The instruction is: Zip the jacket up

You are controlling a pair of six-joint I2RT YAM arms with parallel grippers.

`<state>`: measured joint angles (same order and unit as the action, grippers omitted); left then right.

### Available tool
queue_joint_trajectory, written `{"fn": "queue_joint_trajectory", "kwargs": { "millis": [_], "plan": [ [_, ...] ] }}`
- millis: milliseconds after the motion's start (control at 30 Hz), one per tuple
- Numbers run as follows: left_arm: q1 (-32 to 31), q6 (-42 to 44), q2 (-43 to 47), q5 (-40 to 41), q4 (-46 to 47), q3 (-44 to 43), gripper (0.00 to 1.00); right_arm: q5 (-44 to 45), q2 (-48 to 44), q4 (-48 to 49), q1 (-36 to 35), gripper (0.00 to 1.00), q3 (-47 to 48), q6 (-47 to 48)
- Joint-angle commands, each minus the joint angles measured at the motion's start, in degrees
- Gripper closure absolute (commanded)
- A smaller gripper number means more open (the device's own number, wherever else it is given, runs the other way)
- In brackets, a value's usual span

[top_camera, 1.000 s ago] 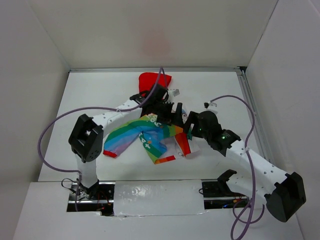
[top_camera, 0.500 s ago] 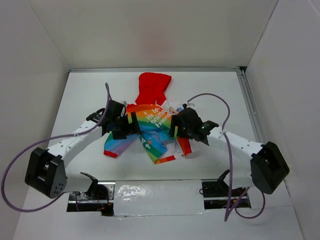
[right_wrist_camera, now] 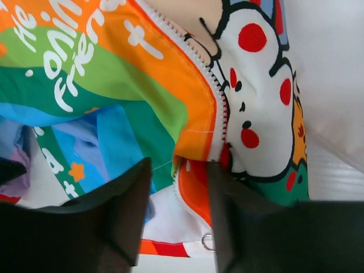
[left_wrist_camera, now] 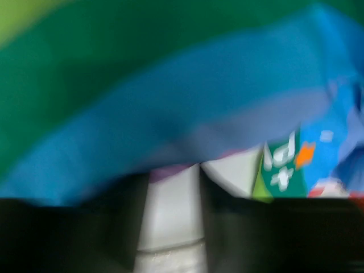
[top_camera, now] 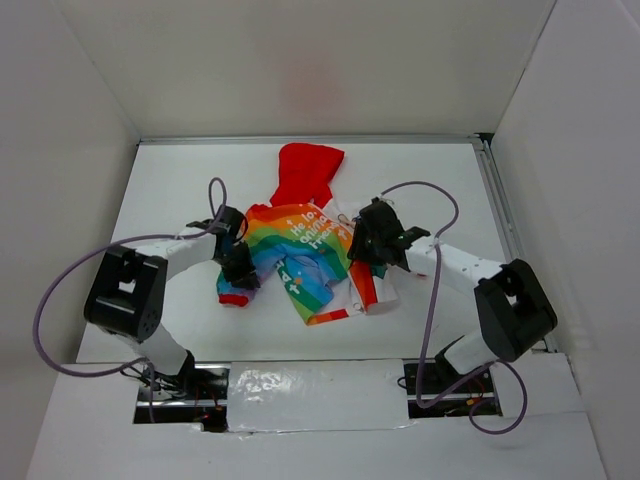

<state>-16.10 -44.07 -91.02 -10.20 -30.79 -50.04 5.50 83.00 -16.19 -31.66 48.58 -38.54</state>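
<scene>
Very little of the job is done: the jacket (top_camera: 300, 250) lies crumpled and open at the middle of the table (top_camera: 180, 190), between the two arms, its red hood (top_camera: 305, 172) pointing to the far side. In the right wrist view you see one row of zipper teeth (right_wrist_camera: 213, 94) running along an orange edge with nothing meshed into it, so judge the zip as not yet started. You have yet to find the mating edge, seat the slider and pull it up. The right gripper (top_camera: 362, 250) sits at that front edge with its fingers a narrow gap apart and fabric showing in the gap; you cannot tell whether it is pinching the cloth or only over it. The left gripper (top_camera: 240, 268) is at the sleeve just above a red cuff (top_camera: 231, 298). Its camera is smothered in blurred fabric, so its grip cannot be told either. Count one jacket, one hood, one visible tooth row, one small metal ring (right_wrist_camera: 208, 242) near the hem, and two grippers.
</scene>
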Motion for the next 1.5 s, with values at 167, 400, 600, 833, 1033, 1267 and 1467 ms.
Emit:
{"fn": "queue_joint_trajectory", "kwargs": {
  "millis": [167, 400, 600, 833, 1033, 1267, 1467],
  "plan": [
    [4.6, 2.8, -6.5, -1.3, 6.1, -4.6, 1.00, -7.0, 3.9, 8.9, 1.0, 0.89, 4.5, -0.2],
    [10.5, 3.2, 0.4, 0.6, 5.0, -9.1, 1.00, -10.0, 2.7, 11.4, -0.1, 1.00, 6.0, 1.7],
    [15.8, 3.2, 1.9, 2.2, 4.6, -12.1, 1.00, -6.9, -2.4, 6.0, -4.5, 0.94, 3.0, -0.7],
    [23.4, 2.6, 0.8, -0.3, 3.4, -14.7, 1.00, -4.1, 2.5, 6.4, -6.7, 0.43, 1.5, -6.5],
    [24.1, 4.3, 3.0, -4.5, 6.1, -13.1, 1.00, -4.3, 10.8, 6.3, -6.6, 0.40, 7.9, -7.3],
    [24.3, 4.7, 3.1, -4.5, 5.7, -12.7, 1.00, -1.6, 16.1, 3.6, -6.7, 0.40, 13.1, -7.8],
    [24.6, 4.7, 3.4, -5.3, 6.4, -12.3, 1.00, -4.4, 15.8, 3.3, -6.0, 0.78, 13.5, -7.0]
  ]
}}
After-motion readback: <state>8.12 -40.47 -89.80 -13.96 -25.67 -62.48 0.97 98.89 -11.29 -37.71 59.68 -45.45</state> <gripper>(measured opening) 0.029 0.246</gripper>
